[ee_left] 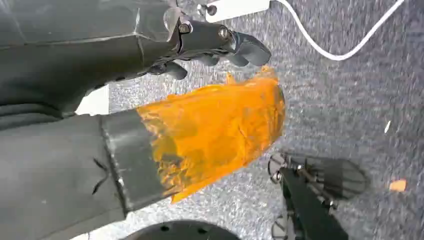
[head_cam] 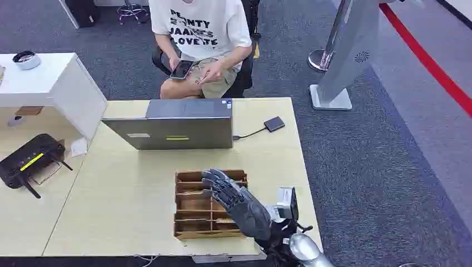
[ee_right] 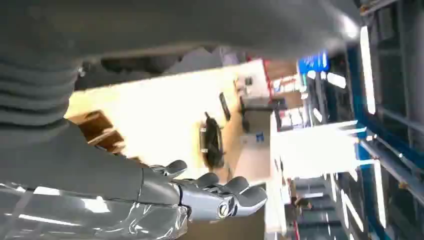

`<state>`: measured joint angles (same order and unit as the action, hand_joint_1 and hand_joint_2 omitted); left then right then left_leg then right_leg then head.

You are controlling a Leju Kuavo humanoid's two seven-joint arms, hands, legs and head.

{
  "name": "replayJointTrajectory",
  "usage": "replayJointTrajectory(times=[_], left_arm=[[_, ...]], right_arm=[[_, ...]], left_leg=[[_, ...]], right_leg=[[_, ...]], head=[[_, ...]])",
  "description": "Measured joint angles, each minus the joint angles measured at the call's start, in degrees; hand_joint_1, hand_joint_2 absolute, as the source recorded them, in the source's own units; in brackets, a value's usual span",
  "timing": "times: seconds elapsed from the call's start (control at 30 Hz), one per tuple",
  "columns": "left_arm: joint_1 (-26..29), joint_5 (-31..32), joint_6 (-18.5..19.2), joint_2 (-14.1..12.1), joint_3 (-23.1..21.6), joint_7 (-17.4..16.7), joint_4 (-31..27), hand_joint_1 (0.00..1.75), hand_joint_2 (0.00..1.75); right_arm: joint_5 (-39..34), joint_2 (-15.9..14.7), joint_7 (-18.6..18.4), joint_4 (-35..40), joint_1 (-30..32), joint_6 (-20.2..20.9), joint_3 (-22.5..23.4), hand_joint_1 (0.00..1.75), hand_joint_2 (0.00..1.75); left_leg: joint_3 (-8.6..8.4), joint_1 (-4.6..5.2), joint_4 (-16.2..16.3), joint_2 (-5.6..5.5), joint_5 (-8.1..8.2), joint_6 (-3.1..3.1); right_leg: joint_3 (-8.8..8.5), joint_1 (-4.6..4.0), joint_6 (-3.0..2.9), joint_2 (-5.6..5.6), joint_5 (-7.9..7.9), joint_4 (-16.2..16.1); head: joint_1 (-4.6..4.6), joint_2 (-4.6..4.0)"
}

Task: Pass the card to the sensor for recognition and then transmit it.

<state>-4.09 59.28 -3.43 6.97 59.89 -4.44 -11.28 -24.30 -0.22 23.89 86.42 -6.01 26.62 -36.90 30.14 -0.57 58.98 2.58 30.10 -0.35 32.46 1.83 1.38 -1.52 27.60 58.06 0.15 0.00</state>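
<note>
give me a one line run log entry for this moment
phase: reaching for card | right hand: open, over wooden organizer, holding nothing | left hand: hanging over floor, state unclear | sensor: beside laptop

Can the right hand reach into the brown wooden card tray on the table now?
Probably yes. The right hand hovers with fingers spread directly over the brown wooden slotted tray, and nothing lies between them. Whether a card sits in the slots below cannot be told.

You can read big dark letters on the white T-shirt (head_cam: 200, 25) of the person sitting behind the table, with "LOVE" clear in the bottom line and the lines above partly folded away, and the labels on the laptop (head_cam: 175, 125) are too small to read.
</note>
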Motion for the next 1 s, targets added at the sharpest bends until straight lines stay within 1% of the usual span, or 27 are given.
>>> replayJointTrajectory(times=[0.07,0.13,0.17,0.2,0.23,0.43,0.6,0.67,0.7,0.73,0.8,0.9,1.0], left_arm=[[0.00,0.18,0.53,0.00,-0.07,0.02,0.00,0.00,0.00],[0.00,0.63,0.92,-0.09,-0.28,0.00,0.00,0.00,0.00],[0.01,0.92,0.99,-0.11,-0.39,0.02,0.00,0.00,0.00],[0.07,1.09,1.22,-0.13,-0.48,0.02,0.00,0.00,0.00],[0.13,1.29,1.51,-0.15,-0.54,0.11,0.00,0.00,0.00],[0.21,2.93,2.23,-0.31,-1.60,0.22,0.00,0.00,0.00],[0.31,4.44,2.58,-0.31,-2.54,0.22,0.00,0.00,0.00],[0.31,5.48,2.56,-0.28,-3.01,0.09,0.00,0.00,0.00],[0.33,6.07,2.54,-0.24,-3.32,0.08,0.00,0.00,0.00],[0.33,6.45,2.49,-0.22,-3.67,0.06,0.00,0.00,0.00],[0.33,7.08,2.49,-0.15,-4.33,0.00,0.00,0.00,0.00],[0.35,8.20,2.73,-0.13,-5.25,-0.29,0.00,0.00,0.00],[0.33,9.36,3.08,-0.15,-6.10,-0.29,0.00,0.00,0.00]], right_arm=[[2.60,-0.11,0.59,1.07,0.67,-2.60,0.68,0.00,1.75],[8.59,-0.18,1.18,2.59,1.03,-8.67,1.47,0.00,1.75],[12.14,-0.22,1.55,3.32,1.16,-12.12,1.80,0.00,1.75],[16.97,-0.33,1.87,4.19,1.15,-16.45,1.99,0.00,1.75],[20.21,-0.46,2.03,4.90,1.11,-19.40,2.01,0.00,1.75],[39.81,-1.01,1.81,8.11,0.32,-34.91,1.25,0.00,1.75],[50.32,-1.27,0.89,9.35,-0.02,-44.46,-0.54,0.00,1.75],[55.92,-1.53,-0.29,9.72,-0.28,-49.86,-1.42,0.00,1.75],[60.09,-1.68,-1.28,9.79,-0.58,-53.19,-1.87,0.00,1.75],[63.01,-1.82,-1.97,9.79,-0.95,-55.37,-2.32,0.00,1.75],[67.06,-2.06,-3.39,9.77,-1.63,-57.57,-2.97,0.00,1.75],[74.93,-2.54,-6.86,9.15,-3.37,-61.04,-4.13,0.00,1.75],[83.15,-3.08,-11.33,7.60,-5.72,-62.70,-5.00,0.00,1.75]], left_leg=[[0.01,0.00,0.00,-0.01,0.00,0.00],[0.01,0.00,0.00,0.00,0.00,0.00],[0.02,0.00,0.00,0.00,0.00,0.00],[0.02,0.00,0.00,0.00,0.00,0.00],[0.01,0.00,0.00,0.00,0.00,0.00],[0.02,0.00,0.00,0.00,0.00,0.00],[0.03,0.00,0.00,-0.01,0.00,0.00],[0.04,0.00,0.00,-0.01,0.00,0.00],[0.05,0.00,0.00,0.00,0.00,0.00],[0.04,0.00,0.00,0.00,0.00,0.00],[0.04,0.00,0.00,0.00,0.00,0.00],[0.04,0.00,0.00,0.00,0.00,0.00],[0.03,0.00,0.00,0.00,-0.02,0.00]], right_leg=[[0.00,0.00,0.00,0.00,0.00,0.00],[0.01,0.00,0.00,0.00,0.00,0.00],[0.01,0.00,0.00,0.00,0.00,0.00],[0.01,0.00,0.00,0.00,0.00,0.00],[0.01,0.00,0.00,0.00,0.00,0.00],[0.01,0.00,0.00,0.00,0.00,0.01],[0.01,0.00,0.00,-0.01,0.00,0.01],[0.01,0.00,0.00,0.00,0.00,0.01],[0.01,0.00,0.00,0.00,0.00,0.00],[0.01,0.00,0.00,0.00,0.00,0.00],[0.01,0.00,0.00,0.00,0.00,0.00],[0.01,0.00,0.00,0.00,-0.01,0.01],[0.01,0.00,0.00,0.00,-0.01,0.01]], head=[[0.02,0.00],[0.00,0.00],[0.02,0.00],[0.00,0.00],[0.00,0.00],[0.02,0.00],[0.00,0.00],[0.02,0.00],[0.00,0.00],[0.02,0.00],[0.02,0.00],[0.02,0.00],[0.00,0.00]])
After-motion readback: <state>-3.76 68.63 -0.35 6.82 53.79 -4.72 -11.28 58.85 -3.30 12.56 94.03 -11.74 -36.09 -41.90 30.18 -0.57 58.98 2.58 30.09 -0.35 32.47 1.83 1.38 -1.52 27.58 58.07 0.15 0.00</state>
